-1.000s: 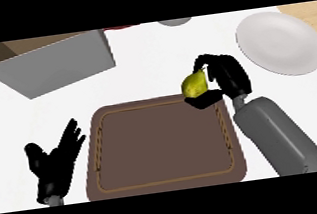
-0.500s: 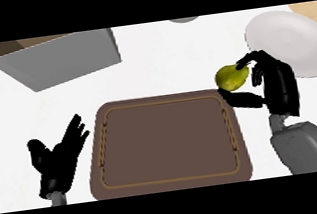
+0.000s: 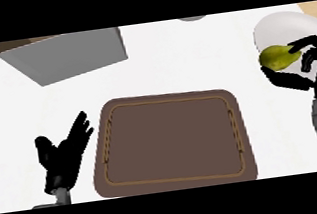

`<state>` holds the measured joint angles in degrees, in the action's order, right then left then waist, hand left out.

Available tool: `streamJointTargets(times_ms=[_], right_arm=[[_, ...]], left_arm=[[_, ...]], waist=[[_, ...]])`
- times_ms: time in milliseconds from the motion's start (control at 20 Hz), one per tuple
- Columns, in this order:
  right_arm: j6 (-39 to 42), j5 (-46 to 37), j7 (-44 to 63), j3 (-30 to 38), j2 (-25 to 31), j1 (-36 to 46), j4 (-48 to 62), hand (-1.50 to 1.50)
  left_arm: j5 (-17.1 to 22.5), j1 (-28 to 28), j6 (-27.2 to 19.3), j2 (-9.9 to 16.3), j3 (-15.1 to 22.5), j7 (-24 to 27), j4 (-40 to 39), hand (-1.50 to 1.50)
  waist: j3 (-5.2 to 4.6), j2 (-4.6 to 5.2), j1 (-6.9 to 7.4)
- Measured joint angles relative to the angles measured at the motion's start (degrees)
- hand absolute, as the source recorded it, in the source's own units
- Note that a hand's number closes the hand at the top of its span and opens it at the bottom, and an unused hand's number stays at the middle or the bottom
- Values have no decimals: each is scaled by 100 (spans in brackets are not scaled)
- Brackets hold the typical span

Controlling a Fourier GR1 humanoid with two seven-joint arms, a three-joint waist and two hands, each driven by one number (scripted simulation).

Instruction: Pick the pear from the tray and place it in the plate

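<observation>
Head view puts your right hand (image 3: pixel 312 66) at about three o'clock, fingers and thumb curled round the pear (image 3: pixel 276 57), which sits over the lower left part of the white plate (image 3: pixel 281 27), well off the brown tray (image 3: pixel 172 140). Your left hand (image 3: pixel 62 154) rests at eight o'clock beside the tray, fingers straight and apart.

Watch the release: the pear hangs near the plate's rim, so letting go here could, in my judgement, send it rolling onto the counter (image 3: pixel 185 60). You cannot tell from this angle whether it touches the plate or hangs above it.

No brand, label or writing is readable anywhere, including on the grey box (image 3: pixel 65 54) at eleven o'clock.
</observation>
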<state>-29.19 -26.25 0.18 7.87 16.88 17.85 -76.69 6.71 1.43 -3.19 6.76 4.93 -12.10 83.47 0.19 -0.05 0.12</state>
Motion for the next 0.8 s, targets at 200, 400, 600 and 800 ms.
streamJointTargets(times_ms=[200,400,600,800], right_arm=[[-180,298,-685,679,411,630,1244,150],[-177,643,-1582,1223,804,1205,2576,150],[-149,859,-2399,1628,1142,1757,3837,150],[-46,992,-2926,1943,1545,2165,4757,150]], left_arm=[[39,-75,119,48,-39,28,-45,0],[16,-95,114,21,5,-97,44,0],[-26,-245,69,-39,12,-174,-60,0],[-65,-280,76,-99,78,-137,-40,0]], waist=[[4,29,82],[6,53,146],[8,79,200],[16,118,288]])
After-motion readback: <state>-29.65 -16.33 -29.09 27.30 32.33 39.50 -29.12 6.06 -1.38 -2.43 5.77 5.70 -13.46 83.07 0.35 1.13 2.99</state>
